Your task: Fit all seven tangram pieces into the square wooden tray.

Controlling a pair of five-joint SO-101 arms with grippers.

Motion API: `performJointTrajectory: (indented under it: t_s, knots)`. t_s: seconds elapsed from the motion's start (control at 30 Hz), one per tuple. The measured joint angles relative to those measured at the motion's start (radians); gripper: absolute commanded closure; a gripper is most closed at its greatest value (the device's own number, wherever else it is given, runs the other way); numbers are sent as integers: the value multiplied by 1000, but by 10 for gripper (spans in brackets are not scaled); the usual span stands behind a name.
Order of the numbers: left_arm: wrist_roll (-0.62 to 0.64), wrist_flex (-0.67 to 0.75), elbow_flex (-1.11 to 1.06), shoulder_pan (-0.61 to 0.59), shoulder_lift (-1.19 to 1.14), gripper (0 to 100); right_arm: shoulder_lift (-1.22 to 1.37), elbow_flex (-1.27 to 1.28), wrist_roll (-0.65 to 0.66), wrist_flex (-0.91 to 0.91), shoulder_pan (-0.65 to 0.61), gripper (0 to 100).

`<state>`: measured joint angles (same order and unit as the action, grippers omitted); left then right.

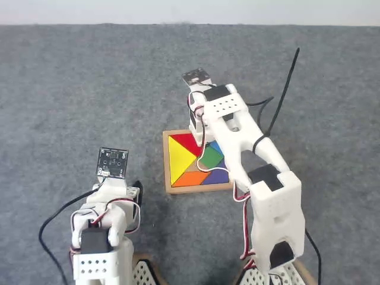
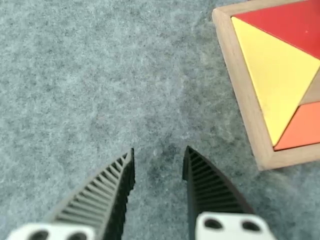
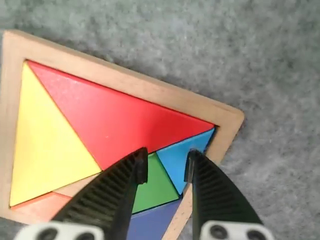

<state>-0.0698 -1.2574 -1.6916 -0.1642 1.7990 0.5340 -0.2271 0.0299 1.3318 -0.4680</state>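
The square wooden tray [image 1: 167, 163] lies mid-table. In it lie a yellow triangle [image 1: 179, 159], a red triangle [image 1: 185, 142], a green piece [image 1: 211, 157], an orange piece [image 1: 190, 178] and a purple piece [image 1: 217, 176]. My right gripper [image 3: 167, 156] is open and hangs just over the tray's far side, above a light blue triangle [image 3: 179, 152] and the green piece [image 3: 155, 186]. A sliver of bare wood [image 3: 75, 187] shows between yellow, green and orange. My left gripper [image 2: 157, 155] is open over bare carpet, left of the tray rim [image 2: 240, 90].
Grey carpet [image 1: 89, 89] covers the whole table. The right arm [image 1: 249, 154] stretches over the tray's right side and hides part of it. The left arm [image 1: 104, 237] stands at the near left, apart from the tray.
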Motion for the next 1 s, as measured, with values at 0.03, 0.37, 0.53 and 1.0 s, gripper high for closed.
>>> performJointTrajectory:
  t_s: [0.03,0.37,0.53,1.0]
  knots:
    - [0,0,0,0,0,847,0,0,0,0,-2,864]
    - [0,0,0,0,0,847,-40,0,0,32,0,867]
    - [0,0,0,0,0,847,-112,2,0,80,3,983]
    - [0,0,0,0,0,847,-574,687,0,-255,184,983]
